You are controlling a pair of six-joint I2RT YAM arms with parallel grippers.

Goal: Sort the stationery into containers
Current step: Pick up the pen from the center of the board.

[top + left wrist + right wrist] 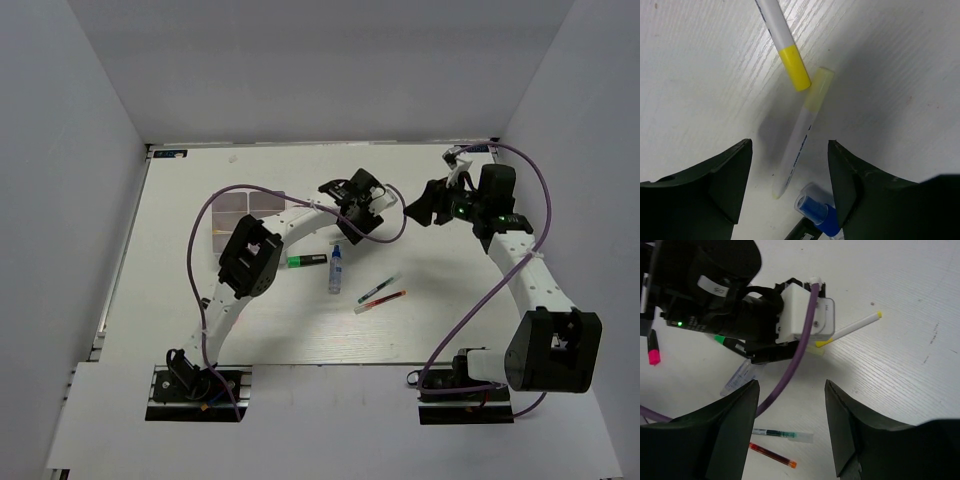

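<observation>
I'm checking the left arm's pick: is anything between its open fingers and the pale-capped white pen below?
Nothing visible does. The pale-capped pen lies bare inside the open left gripper. Two neighbours crowd it: a yellow-ended pen nearly touches its cap, and the blue-capped tube sits by its tip.

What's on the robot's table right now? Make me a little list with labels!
left fingers: open, one on each side of the pale-capped pen
right fingers: open, holding nothing
yellow-capped pen: its cap lies close to the pale cap
blue-capped tube: flat on the table, beside the green highlighter
green-ended pen and red pen: side by side
pink-capped marker: at the left edge of the right wrist view
tray: partly hidden by the left arm
</observation>
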